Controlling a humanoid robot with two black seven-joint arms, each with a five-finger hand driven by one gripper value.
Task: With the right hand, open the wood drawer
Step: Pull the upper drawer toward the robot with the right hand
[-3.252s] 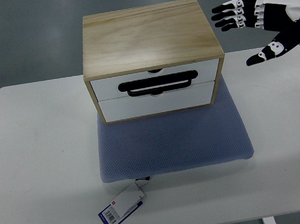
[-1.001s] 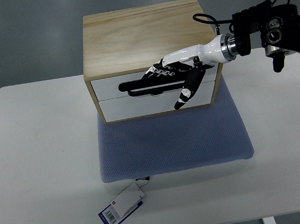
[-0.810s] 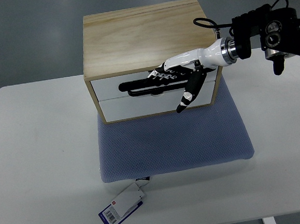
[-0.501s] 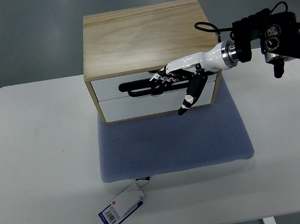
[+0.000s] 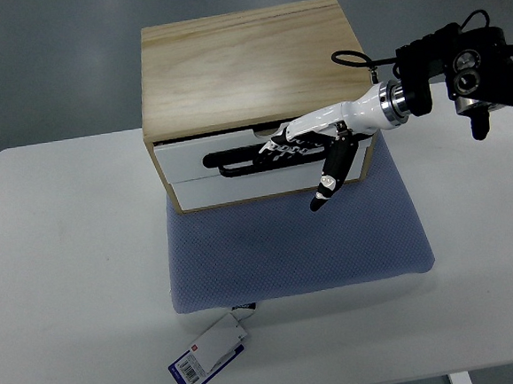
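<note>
A light wood cabinet [image 5: 251, 63] with two white drawer fronts stands at the back of a blue-grey mat [image 5: 296, 238]. The top drawer [image 5: 183, 156] carries a long black handle [image 5: 245, 157] and sits slightly pulled out, a dark gap showing above its front. My right hand [image 5: 302, 148] reaches in from the right, its black-and-white fingers hooked over the right part of the handle while the thumb points down in front of the lower drawer [image 5: 238, 186]. The left arm does not show.
The mat lies on a white table [image 5: 68, 278]. A blue-and-white price tag [image 5: 207, 353] lies at the mat's front left corner. Grey floor shows behind the table.
The right hand came from the far right to the handle and curled onto it. In the last half second it has drawn toward me, and the top drawer has slid out slightly.
</note>
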